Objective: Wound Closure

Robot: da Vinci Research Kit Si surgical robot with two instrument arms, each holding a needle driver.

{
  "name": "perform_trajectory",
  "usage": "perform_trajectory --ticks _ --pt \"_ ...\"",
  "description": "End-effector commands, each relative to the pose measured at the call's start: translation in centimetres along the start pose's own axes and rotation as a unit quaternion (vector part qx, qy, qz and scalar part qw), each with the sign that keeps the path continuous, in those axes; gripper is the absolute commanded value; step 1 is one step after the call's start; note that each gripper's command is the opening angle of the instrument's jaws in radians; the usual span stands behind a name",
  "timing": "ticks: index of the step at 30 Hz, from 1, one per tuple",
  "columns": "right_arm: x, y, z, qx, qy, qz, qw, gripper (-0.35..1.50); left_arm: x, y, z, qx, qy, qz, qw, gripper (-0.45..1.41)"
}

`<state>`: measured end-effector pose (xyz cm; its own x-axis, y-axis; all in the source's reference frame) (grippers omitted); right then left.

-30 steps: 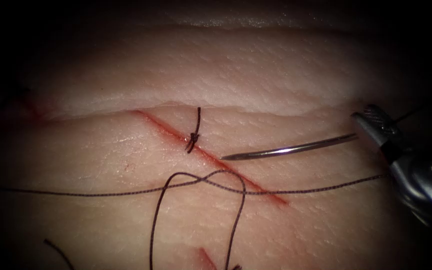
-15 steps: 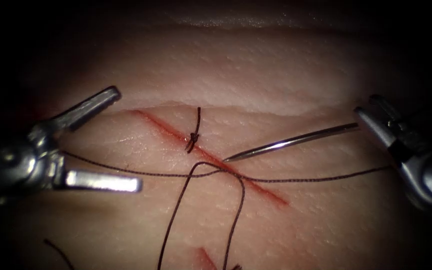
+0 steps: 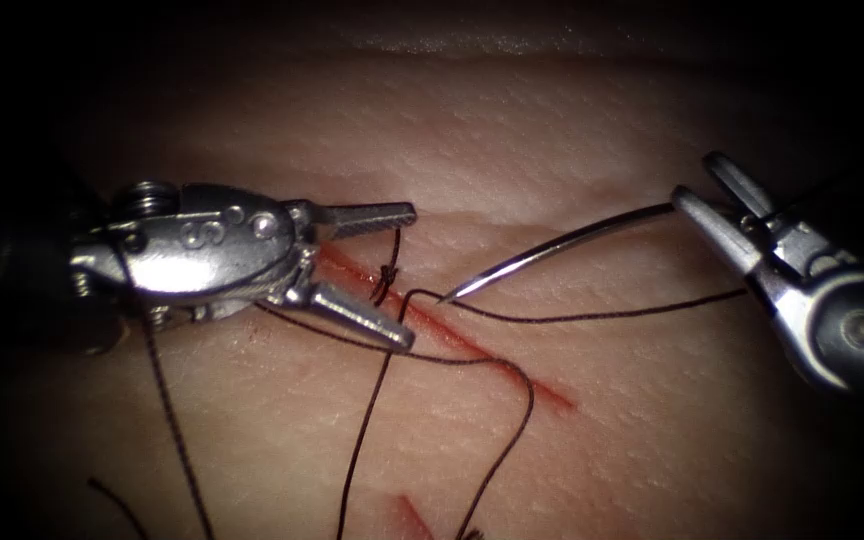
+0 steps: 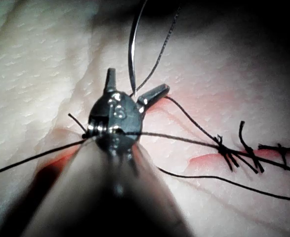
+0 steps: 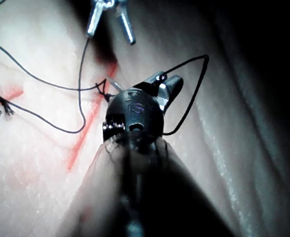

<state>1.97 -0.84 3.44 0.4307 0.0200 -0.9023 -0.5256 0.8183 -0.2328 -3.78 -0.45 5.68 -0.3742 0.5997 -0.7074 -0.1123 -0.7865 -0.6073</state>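
The right arm's steel needle driver (image 3: 697, 205) comes in from the right edge of the tissue, its jaws clamped on the blunt, thread-bearing end of the curved steel needle (image 3: 562, 247). The needle's long axis runs from those jaws leftward and down toward the cut, and its point sits at the red cut line (image 3: 492, 352), just right of the tied dark stitch knot (image 3: 386, 275); whether the point has entered the pale pork tissue (image 3: 552, 130) cannot be told. The left arm's steel needle driver (image 3: 410, 275) reaches in from the left with jaws spread apart and holding nothing, one jaw on each side of the knot, its tips just beside the needle point. It is therefore the nearer tool to the point. Dark braided thread (image 3: 602, 315) trails from the right tool across the cut and loops toward the tissue's lower edge.

Half a second ago the left tool was far out at the left edge, and the needle lay flatter.
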Motion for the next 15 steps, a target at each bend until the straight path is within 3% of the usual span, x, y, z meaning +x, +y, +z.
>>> perform_trajectory --ticks 1,15 --pt "0.05 -0.04 0.18 0.011 0.005 -0.012 1.0 -0.35 0.03 -0.05 0.09 -0.006 0.0 -0.003 1.0 0.76" --pt "0.43 -0.37 0.36 0.038 0.037 -0.072 0.996 -0.35 0.14 -0.21 0.3 -0.028 -0.022 -0.053 0.998 0.78"
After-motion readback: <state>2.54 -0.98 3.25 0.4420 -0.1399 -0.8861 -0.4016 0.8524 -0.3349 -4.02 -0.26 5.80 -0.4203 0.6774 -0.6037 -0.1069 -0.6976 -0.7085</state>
